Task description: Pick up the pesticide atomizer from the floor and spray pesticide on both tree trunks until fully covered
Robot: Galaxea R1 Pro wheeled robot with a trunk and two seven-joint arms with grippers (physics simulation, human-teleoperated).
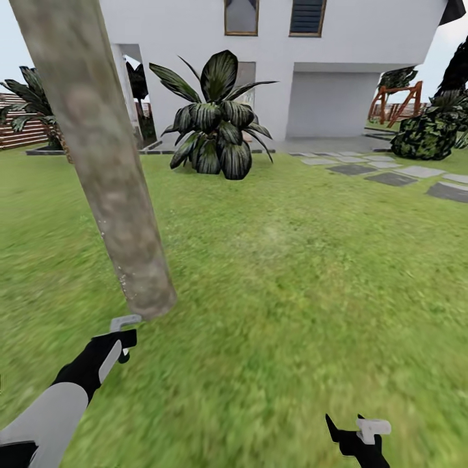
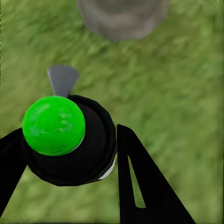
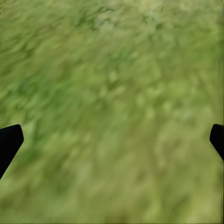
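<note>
Left pincer (image 2: pixel 70 154) is clamped round the sprayer (image 2: pixel 65 140), green cap up, grey nozzle aimed at the tree trunk (image 1: pixel 110 169) base close ahead; pale specks on bark, prob. pesticide. Right pincer (image 1: pixel 357 432) spread wide, empty, over grass (image 3: pixel 112 93).

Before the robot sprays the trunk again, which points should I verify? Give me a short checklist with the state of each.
1. Atomizer held in left end effector: ok, fingers on both sides.
2. Nozzle points toward tree trunk: ok.
3. Trunk base within close range: ok.
4. Pesticide specks cover whole trunk: not ok, few specks near the base.
5. Right end effector free: ok, open over grass.
</note>
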